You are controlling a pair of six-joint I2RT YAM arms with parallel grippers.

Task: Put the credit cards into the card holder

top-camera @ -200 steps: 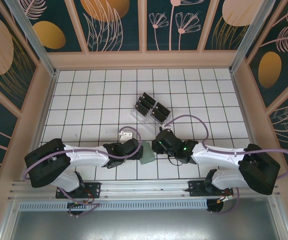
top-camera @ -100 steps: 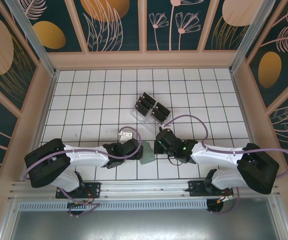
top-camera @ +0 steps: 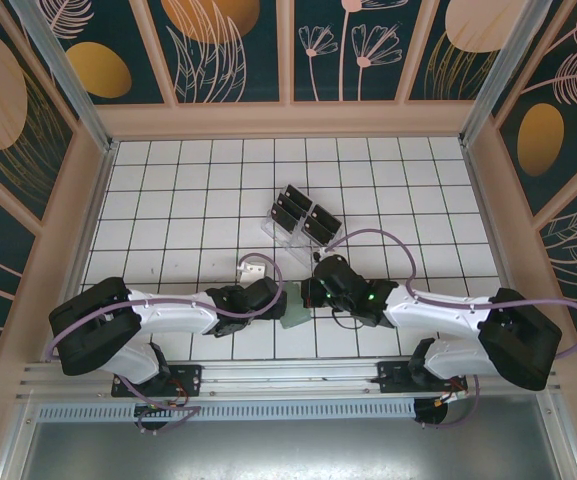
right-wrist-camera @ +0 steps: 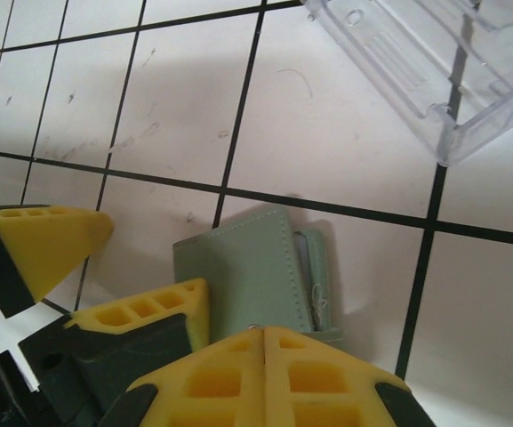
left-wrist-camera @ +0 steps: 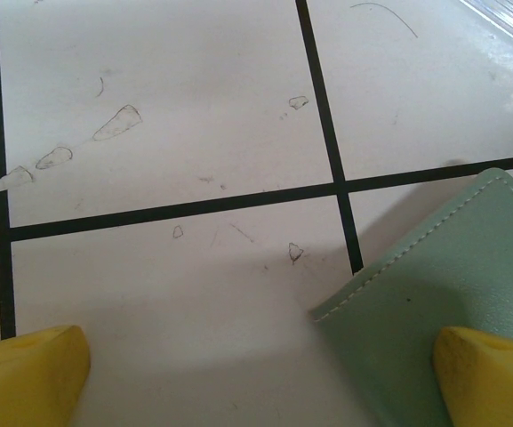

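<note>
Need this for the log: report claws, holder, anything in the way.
Left claw open, one finger over holder corner. Right claw shut, empty, at holder's edge. Cards in clear rack beyond. Nothing blocking.

clear plastic rack (right-wrist-camera: 407, 62): slotted, askew to the grid; desk (top-camera: 168, 200): white tiles, black lines, faint scuffs; floral panels (top-camera: 228, 40): around desk

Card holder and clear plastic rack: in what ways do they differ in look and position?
The card holder is opaque sage green with stitched edges; the clear plastic rack is see-through. The card holder lies flat; the rack is raised, with slots that hold the black credit cards. The card holder lies nearer the table's near edge; the rack lies farther out. Both rest on this white tiled table.
</note>
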